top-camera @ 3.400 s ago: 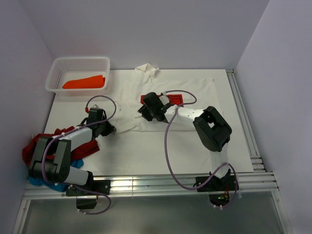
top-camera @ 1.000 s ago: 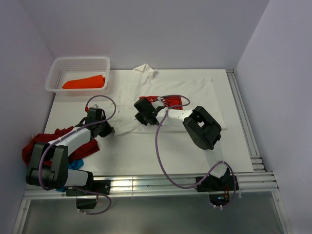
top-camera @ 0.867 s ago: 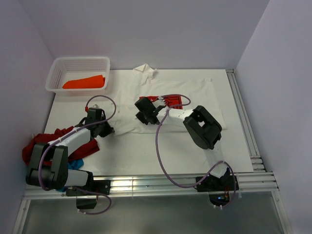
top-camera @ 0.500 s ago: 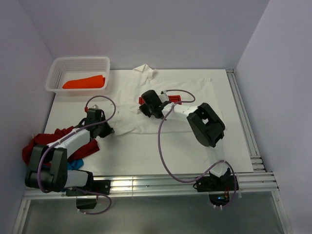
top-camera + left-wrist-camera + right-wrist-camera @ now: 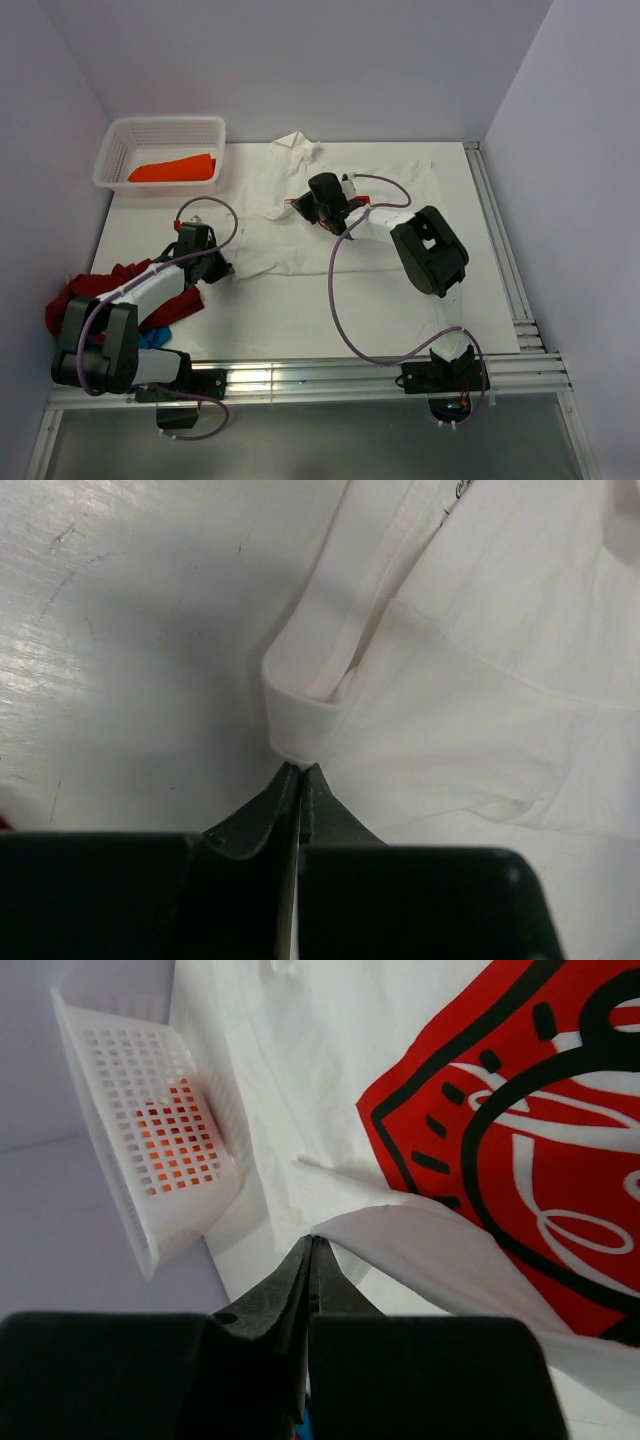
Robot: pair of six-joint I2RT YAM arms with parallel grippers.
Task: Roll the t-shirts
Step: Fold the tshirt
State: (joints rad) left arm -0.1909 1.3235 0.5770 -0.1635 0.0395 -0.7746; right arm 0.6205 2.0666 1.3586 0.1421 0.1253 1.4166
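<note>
No whole word can be read. On the white t-shirt (image 5: 300, 1080), a red print (image 5: 500, 1130) edged in black is seen with white looping script, partly covered by a fold; its letters cannot be made out. A small dark mark (image 5: 460, 488) on the cloth is too blurred to be read.

White tee (image 5: 400, 185) lay spread, rumpled, red print (image 5: 520, 1160) up; hem corner pinched in left end effector (image 5: 300, 768), lifted fold in right end effector (image 5: 312, 1240). Orange tee (image 5: 172, 169) well beyond left end effector; dark red tee (image 5: 75, 295), blue tee (image 5: 150, 337) heaped under left arm.
</note>
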